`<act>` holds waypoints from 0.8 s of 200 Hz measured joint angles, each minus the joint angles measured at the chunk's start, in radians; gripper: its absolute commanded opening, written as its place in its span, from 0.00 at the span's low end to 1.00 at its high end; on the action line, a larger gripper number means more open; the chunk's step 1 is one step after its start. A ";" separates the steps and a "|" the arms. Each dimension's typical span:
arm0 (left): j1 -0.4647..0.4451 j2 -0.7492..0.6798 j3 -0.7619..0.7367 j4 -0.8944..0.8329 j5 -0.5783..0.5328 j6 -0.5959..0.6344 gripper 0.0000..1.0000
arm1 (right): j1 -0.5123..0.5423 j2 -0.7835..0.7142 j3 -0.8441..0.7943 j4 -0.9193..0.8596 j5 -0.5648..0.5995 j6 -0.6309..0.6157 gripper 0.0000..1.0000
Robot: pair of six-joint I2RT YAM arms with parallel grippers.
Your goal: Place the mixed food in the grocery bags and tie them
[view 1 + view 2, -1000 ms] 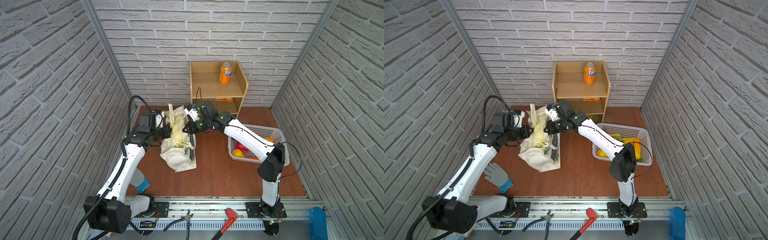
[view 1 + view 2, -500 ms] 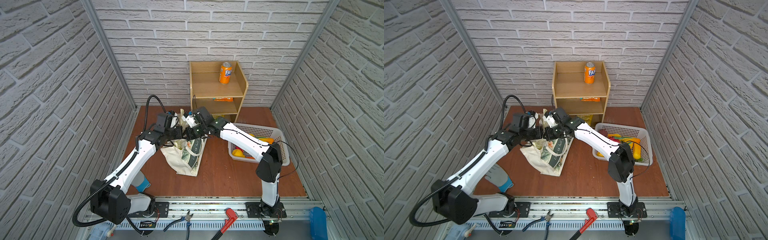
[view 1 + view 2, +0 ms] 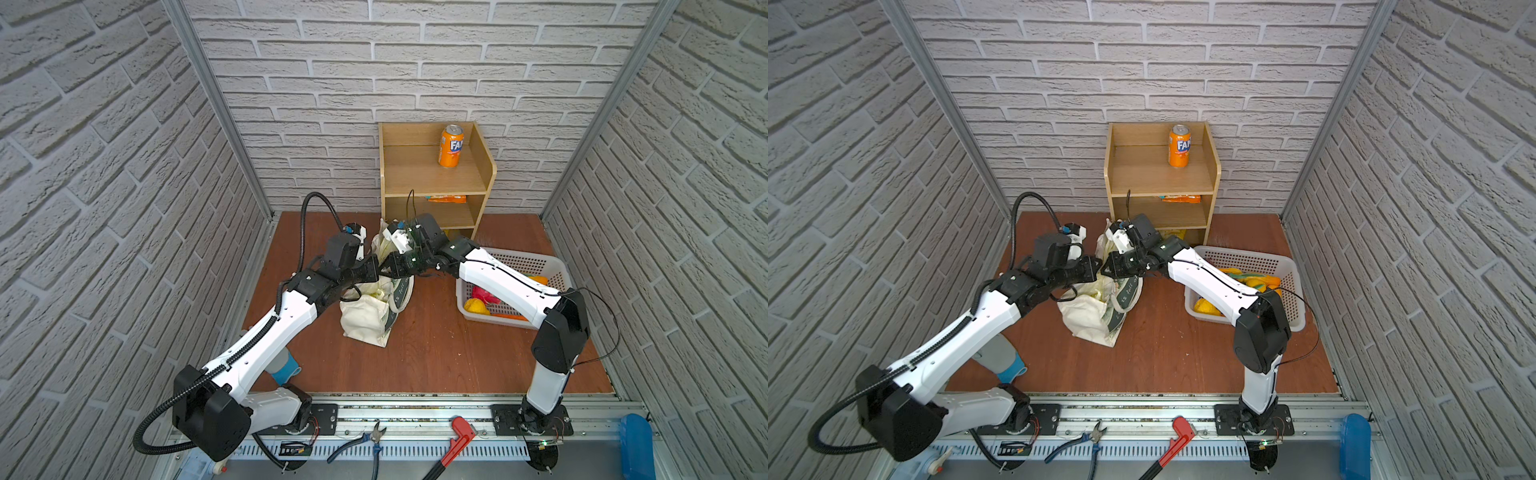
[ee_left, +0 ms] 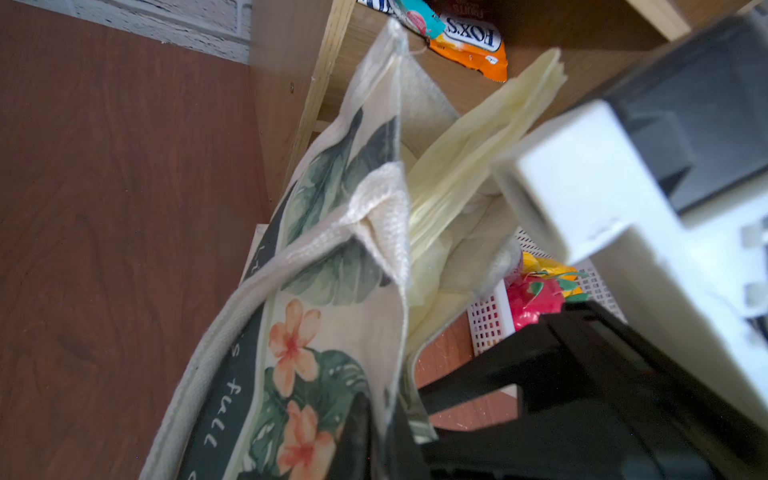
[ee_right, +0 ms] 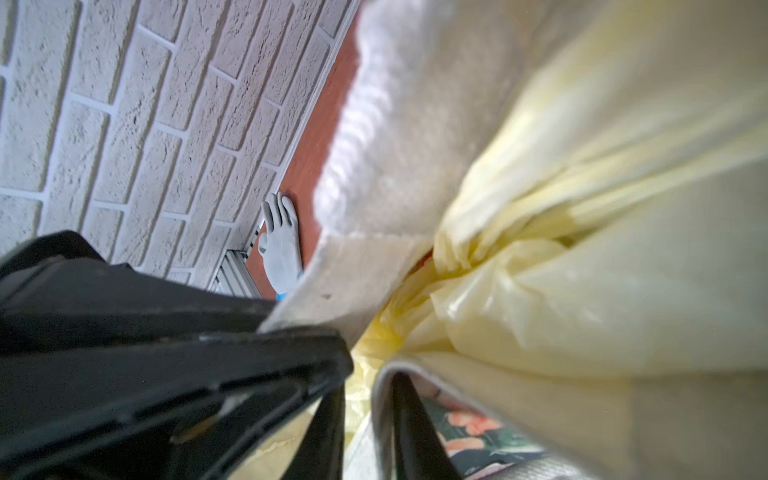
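Judging it half done at most, we have left hand (image 3: 372,270) and right hand (image 3: 390,270), grips we cannot tell, at the cream tote (image 3: 365,320) at 9 o'clock on the table (image 3: 436,365), yellow bag (image 4: 469,145) inside, while produce (image 3: 478,305) in the 3 o'clock basket (image 3: 536,259) and the can (image 3: 451,145) on the 12 o'clock shelf (image 3: 415,178) wait unpacked.

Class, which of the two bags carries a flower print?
The cream canvas tote, printed with orange flowers and green leaves; the pale-yellow plastic bag inside it looks plain.

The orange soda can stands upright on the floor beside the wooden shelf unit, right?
No. The orange soda can stands upright on the top board of the wooden shelf unit, not on the floor beside it; both top views show this.
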 measured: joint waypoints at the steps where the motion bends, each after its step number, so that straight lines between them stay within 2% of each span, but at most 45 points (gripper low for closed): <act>1: 0.000 0.000 0.000 0.002 0.001 0.000 0.27 | 0.000 -0.001 -0.001 0.001 0.000 0.001 0.33; 30: 0.000 -0.031 0.002 0.037 -0.011 0.012 0.51 | -0.010 -0.052 -0.036 0.024 0.002 0.003 0.47; 72: 0.021 -0.079 0.031 0.032 -0.010 0.037 0.82 | -0.026 -0.149 -0.071 0.040 0.010 -0.007 0.62; 87: 0.032 -0.089 0.046 0.027 -0.007 0.044 0.98 | -0.034 -0.183 -0.087 0.044 0.011 -0.011 0.72; 114: 0.058 -0.110 0.063 0.013 0.001 0.060 0.98 | -0.054 -0.231 -0.115 0.042 0.015 -0.016 0.84; 133: 0.083 -0.129 0.074 -0.008 0.005 0.066 0.98 | -0.070 -0.251 -0.123 0.036 0.022 -0.018 0.86; 149: 0.106 -0.144 0.088 -0.023 0.006 0.079 0.98 | -0.084 -0.272 -0.134 0.031 0.029 -0.019 0.95; 160: 0.126 -0.154 0.100 -0.037 0.008 0.087 0.98 | -0.096 -0.290 -0.139 0.027 0.031 -0.023 0.96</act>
